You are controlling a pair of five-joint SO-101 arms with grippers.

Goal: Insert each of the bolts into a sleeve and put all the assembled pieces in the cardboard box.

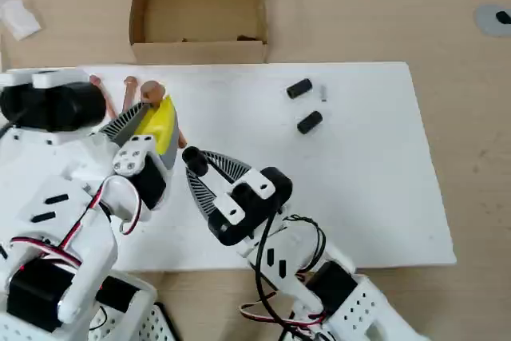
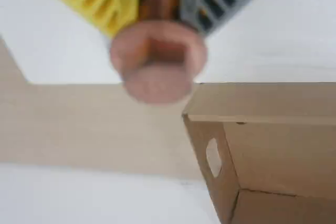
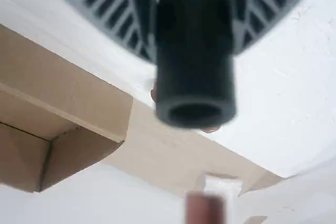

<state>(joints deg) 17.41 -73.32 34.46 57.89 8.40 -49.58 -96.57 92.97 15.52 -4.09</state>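
Your left claw [image 1: 148, 109] grips the bolt [image 2: 157, 61], head toward the cardboard box [image 1: 200, 52], and your right claw [image 1: 192, 164] holds the sleeve [image 3: 194, 51] just beside it, tip to hole.

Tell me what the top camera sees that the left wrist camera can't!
High view: two loose black sleeves on the white mat, and the right gripper holding another sleeve. Left wrist view: the hole in the cardboard box's side wall. Both: the bolt clamped in the left gripper, the box and the mat.
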